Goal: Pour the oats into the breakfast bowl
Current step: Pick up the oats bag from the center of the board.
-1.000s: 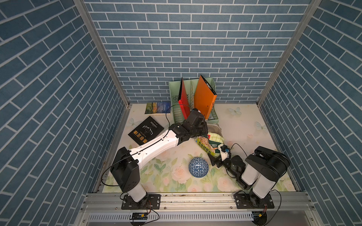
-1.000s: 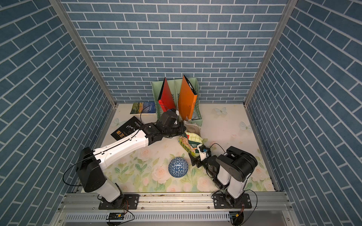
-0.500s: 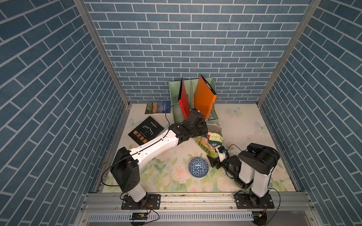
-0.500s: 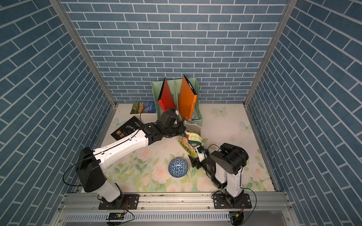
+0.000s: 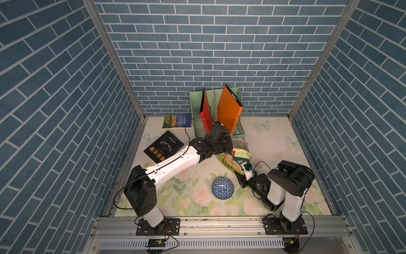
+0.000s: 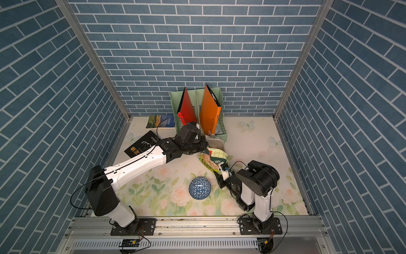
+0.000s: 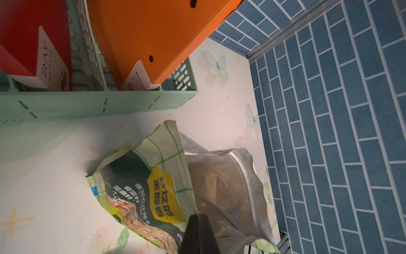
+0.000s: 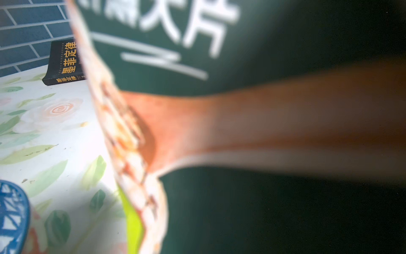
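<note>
The green-and-cream oat pouch (image 5: 235, 159) (image 6: 214, 159) stands tilted on the floral mat, mouth held up. Its silver lining (image 7: 222, 187) shows, but the oats themselves are hidden inside. My left gripper (image 5: 228, 149) (image 7: 198, 217) is shut on the front edge of the pouch's mouth. My right gripper (image 5: 243, 174) (image 6: 222, 174) sits over the pouch's lower corner with the creased pouch (image 8: 241, 66) filling its wrist view, so its fingers are hidden there. The blue-and-white breakfast bowl (image 5: 222, 188) (image 6: 200, 188) (image 8: 11, 215) stands just front-left of that gripper, apart from the pouch.
A mint-green file rack (image 5: 238, 129) holding a red folder (image 5: 205, 110) and an orange folder (image 5: 229, 110) stands right behind the pouch. A black book (image 5: 163, 147) and a landscape-cover book (image 5: 176, 121) lie at the back left. Brick-patterned walls close three sides.
My right arm has drawn in toward the pouch, and its jaws have narrowed round the lower corner. The left arm and bowl have stayed put, but the pouch's lower part has shifted.
</note>
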Motion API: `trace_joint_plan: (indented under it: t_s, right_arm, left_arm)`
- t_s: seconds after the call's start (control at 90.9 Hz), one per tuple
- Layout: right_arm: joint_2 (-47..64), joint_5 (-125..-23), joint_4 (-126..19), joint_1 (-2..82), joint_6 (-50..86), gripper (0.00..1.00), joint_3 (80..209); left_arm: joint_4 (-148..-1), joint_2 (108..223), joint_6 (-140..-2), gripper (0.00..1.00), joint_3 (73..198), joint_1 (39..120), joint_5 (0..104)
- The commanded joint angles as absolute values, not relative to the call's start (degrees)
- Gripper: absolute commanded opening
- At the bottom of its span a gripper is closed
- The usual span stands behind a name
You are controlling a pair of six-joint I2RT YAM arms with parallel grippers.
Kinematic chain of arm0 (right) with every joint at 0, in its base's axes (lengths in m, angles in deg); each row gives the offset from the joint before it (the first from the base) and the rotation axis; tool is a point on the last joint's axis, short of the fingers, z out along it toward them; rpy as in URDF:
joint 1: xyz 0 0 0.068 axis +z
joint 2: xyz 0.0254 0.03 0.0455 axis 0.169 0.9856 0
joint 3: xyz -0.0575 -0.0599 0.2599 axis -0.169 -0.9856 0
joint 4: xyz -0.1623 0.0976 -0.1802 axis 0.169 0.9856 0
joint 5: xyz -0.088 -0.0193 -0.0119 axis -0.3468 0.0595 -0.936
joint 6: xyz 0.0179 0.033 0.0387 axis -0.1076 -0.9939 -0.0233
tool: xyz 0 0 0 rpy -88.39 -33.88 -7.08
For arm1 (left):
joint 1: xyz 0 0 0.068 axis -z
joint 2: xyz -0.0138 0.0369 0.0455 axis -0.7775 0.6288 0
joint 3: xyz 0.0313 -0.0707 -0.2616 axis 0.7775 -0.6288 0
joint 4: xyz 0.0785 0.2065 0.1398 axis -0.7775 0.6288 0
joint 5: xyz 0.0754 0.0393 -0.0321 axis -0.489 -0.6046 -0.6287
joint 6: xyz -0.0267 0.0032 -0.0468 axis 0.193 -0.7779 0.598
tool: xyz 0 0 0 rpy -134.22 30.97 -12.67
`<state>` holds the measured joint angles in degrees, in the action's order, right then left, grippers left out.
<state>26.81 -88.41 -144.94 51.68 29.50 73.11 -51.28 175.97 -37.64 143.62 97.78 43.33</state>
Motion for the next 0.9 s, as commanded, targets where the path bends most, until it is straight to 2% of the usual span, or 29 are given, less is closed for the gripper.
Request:
trace_joint_plan:
  t_s: [0.0, 0.044, 0.121, 0.286, 0.484, 0.638, 0.891]
  right_arm:
    - [21.9, -88.0, -148.6, 51.7, 28.8, 0.3, 74.2]
    - [19.4, -89.0, -143.1, 51.8, 28.8, 0.17, 75.1]
    - [15.4, -90.0, -133.7, 52.0, 29.0, 0.0, 77.0]
    - [8.3, -94.0, -122.8, 53.4, 31.7, 0.0, 77.9]
    - [0.3, -99.9, -107.1, 55.9, 35.5, 0.0, 82.2]
    - [-6.5, -101.6, -102.6, 56.2, 35.7, 0.0, 81.3]
    - [-17.2, -106.3, -87.3, 56.4, 35.5, 0.0, 85.1]
  left_arm:
    - [-51.2, 175.0, -38.8, 0.0, 145.5, 97.4, 42.0]
    - [-50.8, 174.8, -39.2, 0.0, 145.8, 97.4, 41.6]
    - [-49.8, 174.7, -40.1, 0.0, 146.7, 97.3, 41.3]
    - [-49.2, 173.9, -41.0, 0.0, 147.2, 96.9, 41.6]
    - [-50.0, 171.7, -42.0, 0.19, 146.9, 96.2, 42.0]
    - [-50.0, 170.0, -42.6, 0.27, 145.9, 95.4, 42.1]
    - [-49.6, 164.8, -44.6, 0.39, 142.4, 94.4, 38.9]
